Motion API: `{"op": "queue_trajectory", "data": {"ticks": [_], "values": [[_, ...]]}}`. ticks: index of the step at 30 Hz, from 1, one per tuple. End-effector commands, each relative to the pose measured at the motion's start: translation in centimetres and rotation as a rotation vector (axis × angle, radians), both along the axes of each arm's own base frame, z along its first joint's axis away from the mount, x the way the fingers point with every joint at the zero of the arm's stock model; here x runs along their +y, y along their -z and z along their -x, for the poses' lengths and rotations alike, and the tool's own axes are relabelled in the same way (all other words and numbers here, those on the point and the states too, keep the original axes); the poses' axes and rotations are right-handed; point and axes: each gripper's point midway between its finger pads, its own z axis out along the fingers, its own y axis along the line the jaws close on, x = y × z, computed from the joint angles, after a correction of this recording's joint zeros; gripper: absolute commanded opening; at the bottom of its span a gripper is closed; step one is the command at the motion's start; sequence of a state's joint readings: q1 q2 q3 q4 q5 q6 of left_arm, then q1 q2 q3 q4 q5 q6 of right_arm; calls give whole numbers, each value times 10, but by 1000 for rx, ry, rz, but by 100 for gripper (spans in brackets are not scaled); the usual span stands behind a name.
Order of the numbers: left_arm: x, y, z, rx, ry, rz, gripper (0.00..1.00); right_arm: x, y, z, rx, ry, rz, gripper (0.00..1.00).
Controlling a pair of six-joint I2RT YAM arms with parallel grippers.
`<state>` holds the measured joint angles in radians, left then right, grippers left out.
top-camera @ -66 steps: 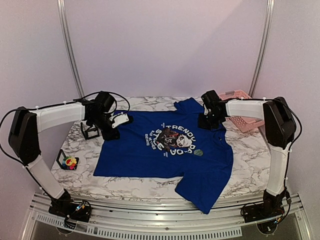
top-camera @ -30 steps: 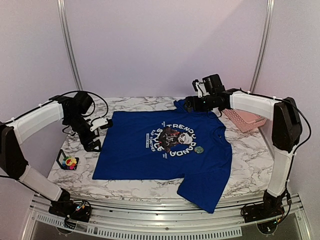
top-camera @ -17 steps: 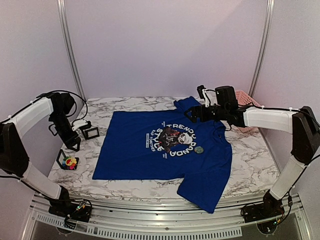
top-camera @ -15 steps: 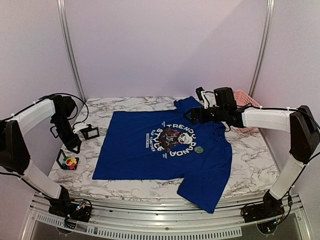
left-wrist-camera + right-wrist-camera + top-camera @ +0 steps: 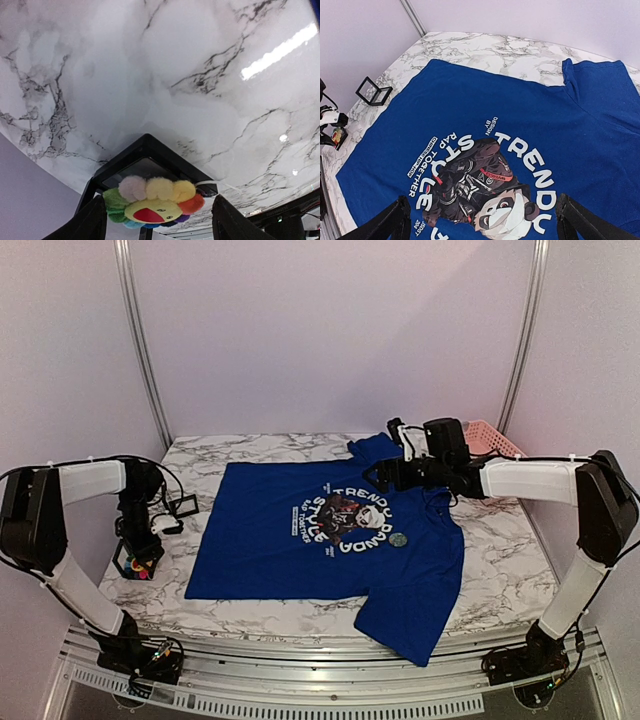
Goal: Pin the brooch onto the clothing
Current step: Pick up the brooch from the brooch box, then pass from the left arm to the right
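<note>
The brooch [image 5: 155, 202], a plush flower with coloured petals and a yellow face, sits on a black open-frame cube holder [image 5: 145, 155] at the table's left edge. My left gripper [image 5: 160, 227] is lowered over it. Its fingers [image 5: 92, 225] stand on either side of the petals with small gaps, so it is open. In the top view the left gripper [image 5: 140, 542] hides most of the brooch [image 5: 142, 567]. The clothing [image 5: 300, 550], a blue T-shirt, lies flat mid-table. My right gripper [image 5: 385, 475] hovers open above its upper chest print [image 5: 485, 185].
A second small black frame [image 5: 183, 505] stands behind the holder, near the shirt's bottom hem. A round grey disc [image 5: 398, 539] lies on the shirt right of the print. A pink lattice basket [image 5: 490, 437] sits at the back right corner.
My left arm swung away from the shirt's left edge, out to the left and down onto the brooch holder, its jaws wider open than before. My right gripper lifted off the collar and drifted slightly over the upper shirt.
</note>
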<state>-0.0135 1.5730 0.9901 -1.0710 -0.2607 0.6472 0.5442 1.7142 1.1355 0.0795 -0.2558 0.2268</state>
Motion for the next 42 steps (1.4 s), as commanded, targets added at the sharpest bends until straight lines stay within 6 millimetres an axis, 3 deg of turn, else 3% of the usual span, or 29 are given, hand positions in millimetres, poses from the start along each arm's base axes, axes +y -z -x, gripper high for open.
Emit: {"op": "queue_trajectory", "data": {"ticks": [1,4,10,20,25,31,36,38,42], "values": [[5,16,0,15,18,-19,70,15,-12,-2,-21,0,-17,99],[3,21,1,36,10,4,63,23,-10,1,-16,-12,-3,99],[1,22,2,57,-33,49,40,27,-9,3,-21,-18,20,99],[-5,4,-3,32,-50,83,22,32,-6,1,-20,-38,38,99],[-6,-2,-4,33,-60,90,0,32,-3,2,-19,-44,49,99],[-8,-25,-13,-1,-64,97,0,32,-4,3,-22,-47,47,99],[-24,-51,-19,-42,-60,196,0,34,-13,5,-45,-56,38,99],[-37,-62,-22,-71,-48,271,0,33,-19,5,-61,-57,32,99],[-82,-95,-30,-152,0,523,0,35,-37,14,-118,-90,-8,99]]}}
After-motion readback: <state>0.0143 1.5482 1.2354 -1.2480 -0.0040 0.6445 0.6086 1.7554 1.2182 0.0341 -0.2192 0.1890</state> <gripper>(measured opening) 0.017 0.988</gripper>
